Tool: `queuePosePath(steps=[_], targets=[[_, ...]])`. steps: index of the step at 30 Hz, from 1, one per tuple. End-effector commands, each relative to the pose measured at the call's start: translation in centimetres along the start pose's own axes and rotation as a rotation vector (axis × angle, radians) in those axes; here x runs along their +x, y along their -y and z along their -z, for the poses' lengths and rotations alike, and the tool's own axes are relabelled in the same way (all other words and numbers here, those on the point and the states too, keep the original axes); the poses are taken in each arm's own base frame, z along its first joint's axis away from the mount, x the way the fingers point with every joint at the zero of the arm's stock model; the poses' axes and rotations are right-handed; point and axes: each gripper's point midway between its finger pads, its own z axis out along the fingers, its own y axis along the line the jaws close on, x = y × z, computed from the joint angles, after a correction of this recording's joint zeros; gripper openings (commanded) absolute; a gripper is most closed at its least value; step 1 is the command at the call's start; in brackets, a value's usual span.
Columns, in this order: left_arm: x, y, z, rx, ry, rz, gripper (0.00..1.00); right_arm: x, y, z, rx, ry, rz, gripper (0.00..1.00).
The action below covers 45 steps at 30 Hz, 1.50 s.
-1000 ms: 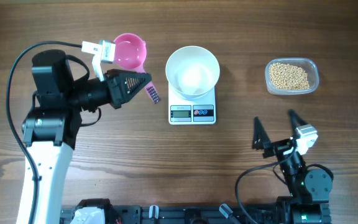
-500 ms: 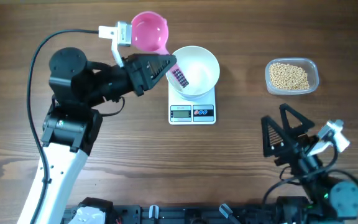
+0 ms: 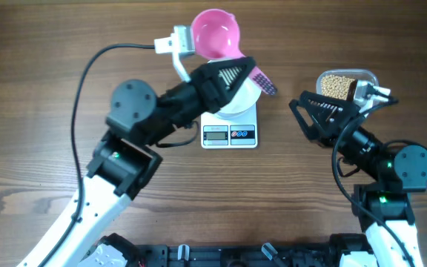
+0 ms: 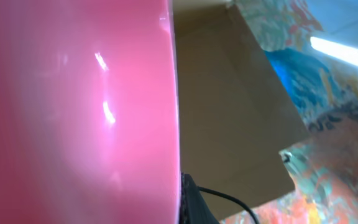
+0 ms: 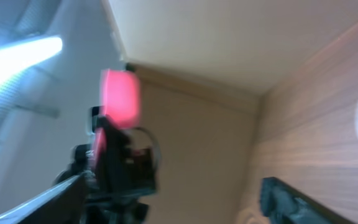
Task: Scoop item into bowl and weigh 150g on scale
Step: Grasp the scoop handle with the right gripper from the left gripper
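From overhead I see the whole layout, which neither wrist camera gives me. My left gripper [image 3: 249, 67] reaches across the bowl [image 3: 243, 100] and is clamped on the handle of a pink scoop [image 3: 217, 33]. The scoop's cup is up beyond the bowl's far side, and its ridged purple handle end pokes out past my fingers. The white bowl sits on the scale [image 3: 230, 135], mostly hidden under my arm. The scale's display and three buttons face the near edge of the bench [image 3: 391, 30]. My right gripper [image 3: 301, 117] hangs just beside a clear tub [image 3: 373, 80], its jaws apart and nothing between them. The beans [image 3: 333, 84] lie in that tub: small, round and tan, a shallow heap partly covered by my right arm.

The left wrist view shows the scoop [image 4: 73, 112] only as a glossy pink wall filling the left half (too close to make out its shape).

The right wrist view is blurred. My two dark fingers [image 5: 288, 199] stand wide at the bottom corners. The scoop [image 5: 120, 96] is a pink smear above a dark arm, and the wood grain of the bench [image 5: 316, 124] runs along the right.
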Motion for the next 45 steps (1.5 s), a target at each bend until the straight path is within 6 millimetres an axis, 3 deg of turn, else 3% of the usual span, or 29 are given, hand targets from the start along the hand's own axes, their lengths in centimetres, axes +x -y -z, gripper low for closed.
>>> queuePosePath(steps=[1, 7, 11, 18, 25, 35, 45], targets=[[0.2, -1.9, -2.0, -0.059, 0.049, 0.082, 0.04, 0.7, -0.5, -0.6, -0.031, -0.086, -0.112, 0.79], [1.2, -3.7, -4.0, -0.07, 0.039, 0.2, 0.04, 0.8, -2.6, -0.8, -0.124, -0.122, -0.047, 0.77], [2.6, -3.9, -4.7, -0.076, 0.004, 0.207, 0.04, 1.3, -1.9, -0.8, -0.1, -0.152, -0.063, 0.77], [4.6, -5.2, -5.5, -0.119, -0.044, 0.226, 0.04, 0.8, -2.0, -0.9, -0.104, -0.128, -0.064, 0.63], [4.7, -5.3, -5.6, -0.116, -0.052, 0.226, 0.04, 0.0, -1.5, -1.0, -0.092, -0.077, -0.047, 0.54], [5.0, -5.0, -5.6, -0.104, -0.067, 0.218, 0.04, -0.9, 0.2, -1.4, -0.054, -0.05, -0.081, 0.49], [5.1, -5.2, -5.6, -0.109, -0.072, 0.179, 0.04, -1.0, 0.1, -1.4, -0.061, -0.044, -0.077, 0.38]])
